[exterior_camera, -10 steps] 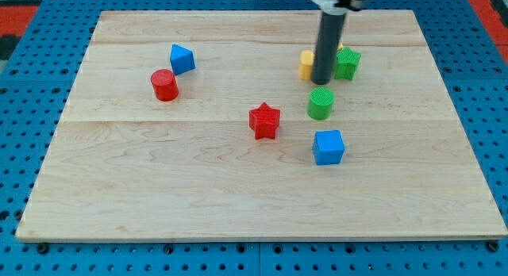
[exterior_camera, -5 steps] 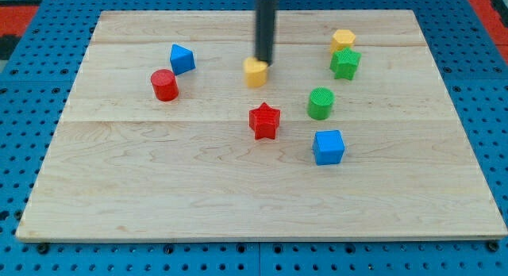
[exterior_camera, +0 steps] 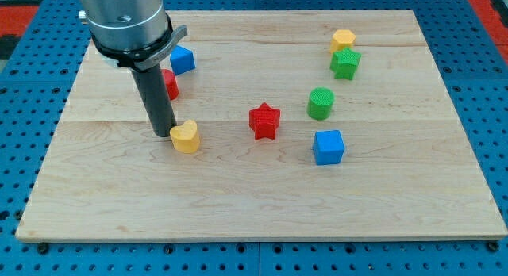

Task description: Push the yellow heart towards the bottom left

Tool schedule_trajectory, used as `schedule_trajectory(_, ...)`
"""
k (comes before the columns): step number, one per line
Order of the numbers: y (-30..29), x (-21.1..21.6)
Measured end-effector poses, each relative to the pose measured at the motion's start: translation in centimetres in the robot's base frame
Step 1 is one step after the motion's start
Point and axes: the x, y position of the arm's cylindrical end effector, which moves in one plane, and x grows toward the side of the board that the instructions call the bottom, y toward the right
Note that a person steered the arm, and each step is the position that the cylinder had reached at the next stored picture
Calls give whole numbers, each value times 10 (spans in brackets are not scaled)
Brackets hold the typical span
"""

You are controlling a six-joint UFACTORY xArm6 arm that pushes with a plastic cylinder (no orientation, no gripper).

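Just to the view's left of the red star [exterior_camera: 264, 120] lies the yellow heart [exterior_camera: 186, 136], on the wooden board [exterior_camera: 238, 197]. My tip [exterior_camera: 163, 133], a bare rod holding nothing, touches the heart's upper-left edge. Further left of the star, a red cylinder [exterior_camera: 170, 84] and a blue block [exterior_camera: 182, 59] sit partly behind the rod. Right of the star stand a green cylinder [exterior_camera: 321, 103], a blue cube [exterior_camera: 329, 147], a green star [exterior_camera: 345, 63] and a yellow block [exterior_camera: 343, 40].

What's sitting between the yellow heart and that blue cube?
In the camera view, the red star lies roughly between the yellow heart and the blue cube, slightly toward the view's top.
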Motion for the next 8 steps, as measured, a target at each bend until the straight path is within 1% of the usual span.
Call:
schedule_trajectory(2,36,5)
schedule_trajectory(3,44,-21)
schedule_trajectory(4,72,-29)
schedule_trajectory(5,79,-7)
schedule_trajectory(6,63,34)
schedule_trajectory(7,-7,61)
schedule_trajectory(8,25,69)
